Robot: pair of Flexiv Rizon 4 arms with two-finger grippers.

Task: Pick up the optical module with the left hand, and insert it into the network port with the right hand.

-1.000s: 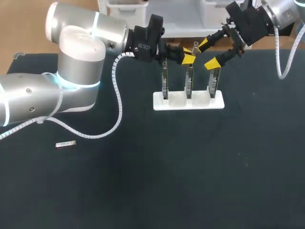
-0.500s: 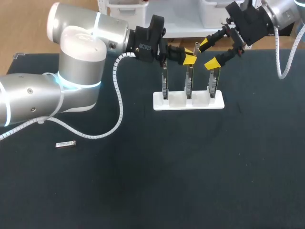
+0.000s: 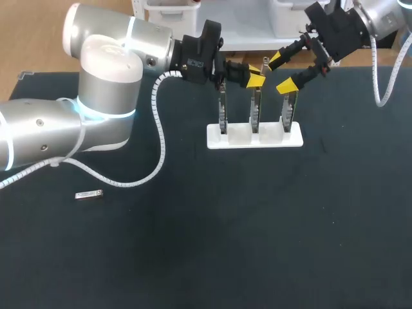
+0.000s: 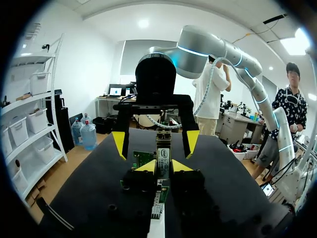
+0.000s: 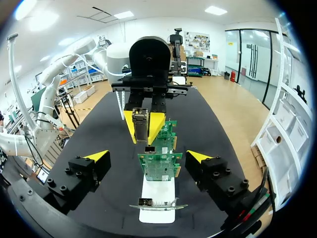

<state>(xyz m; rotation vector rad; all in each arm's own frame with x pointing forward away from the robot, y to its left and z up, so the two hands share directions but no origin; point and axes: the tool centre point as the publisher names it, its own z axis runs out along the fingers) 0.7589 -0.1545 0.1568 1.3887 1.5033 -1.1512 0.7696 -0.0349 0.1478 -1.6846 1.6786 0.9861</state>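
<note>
Handover stage, as you had it set. The left arm (image 3: 103, 71) reached in over the white stand (image 3: 254, 136) and its left jaws were closed down narrow on the optical module (image 4: 163, 154), both yellow tips pressed to its long sides near the lower end, the upper part standing free. The module was held in the air just above the middle one of three upright cards (image 5: 159, 166), not touching any of them. The right arm (image 3: 380, 16) faced it from the far side; its right jaws were spread wide and held nothing, one tip on either side of the module but well clear of it. A second small metal piece (image 3: 89, 194), much like the module, lay alone on the dark surface (image 3: 257, 225), far from the stand. I judged the module light, stiff and smooth-cased, so apt to slip or twist under a loose hold. You would do best to take it with the right jaws on the free upper part, across the flat sides, leaving the plug end bare. I could not make out the network port for certain. The cards looked thin; push straight, gently.
</note>
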